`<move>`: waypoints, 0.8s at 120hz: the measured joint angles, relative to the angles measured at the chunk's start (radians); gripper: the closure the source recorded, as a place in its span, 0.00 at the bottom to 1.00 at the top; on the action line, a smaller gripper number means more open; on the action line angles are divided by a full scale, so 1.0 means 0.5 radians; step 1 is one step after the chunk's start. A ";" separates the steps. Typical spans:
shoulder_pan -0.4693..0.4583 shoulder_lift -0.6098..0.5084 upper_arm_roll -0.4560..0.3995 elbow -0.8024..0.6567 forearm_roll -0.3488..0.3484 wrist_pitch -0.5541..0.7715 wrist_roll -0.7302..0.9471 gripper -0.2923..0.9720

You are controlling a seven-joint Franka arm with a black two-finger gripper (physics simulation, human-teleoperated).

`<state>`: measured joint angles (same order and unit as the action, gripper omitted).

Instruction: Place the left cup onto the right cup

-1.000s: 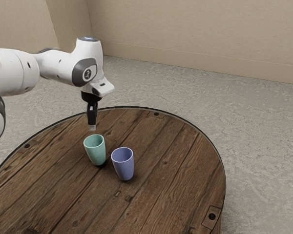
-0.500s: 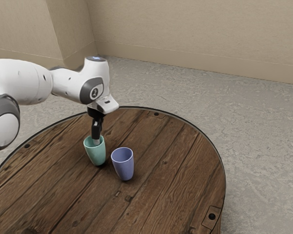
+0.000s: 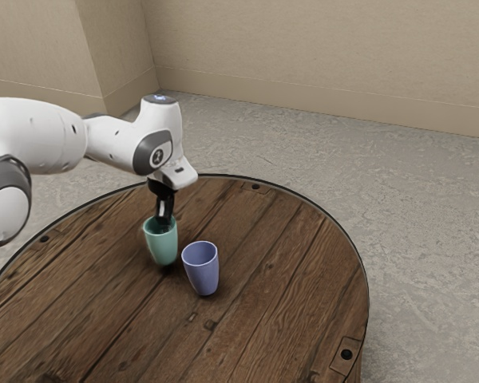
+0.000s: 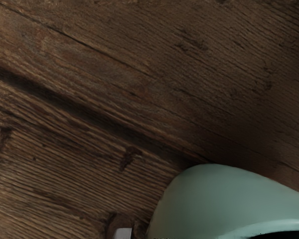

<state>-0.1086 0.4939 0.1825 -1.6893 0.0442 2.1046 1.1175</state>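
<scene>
Pointing straight down at the gripper point(image 3: 164, 217): black fingers drawn close together, pinching the far rim wall of the mint-green cup point(image 3: 161, 246), with one finger dipping into the cup's mouth. Held roughly upright, mouth upward, low over the planks; whether the base touches the wood cannot be told. In the wrist view, just under the hand: pale rounded side of the same mint-green cup point(image 4: 229, 204), with a dark sliver of its opening at the edge, against the table's dark, coarse-grained boards point(image 4: 89, 99). Just beside the held cup, toward the exterior view's right and a little nearer the camera: lavender cup point(image 3: 200, 267), upright, open end up, standing apart from the green one by a narrow gap. Beneath both: round wooden table point(image 3: 287, 279) of weathered planks with a dark rim band. Entering from the exterior view's left: white Franka arm point(image 3: 80, 144), wrist bent downward over the cups. Beyond the table: grey speckled floor point(image 3: 399, 183) and beige wall point(image 3: 303, 48).
</scene>
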 joint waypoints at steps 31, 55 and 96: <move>-0.016 -0.058 0.000 -0.014 -0.001 0.000 -0.020 0.84; -0.072 -0.237 0.000 -0.084 0.004 -0.016 -0.045 0.85; -0.203 -0.516 0.000 -0.150 0.014 -0.072 -0.101 0.85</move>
<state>-0.2101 0.2359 0.1826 -1.7641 0.0510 2.0686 1.0669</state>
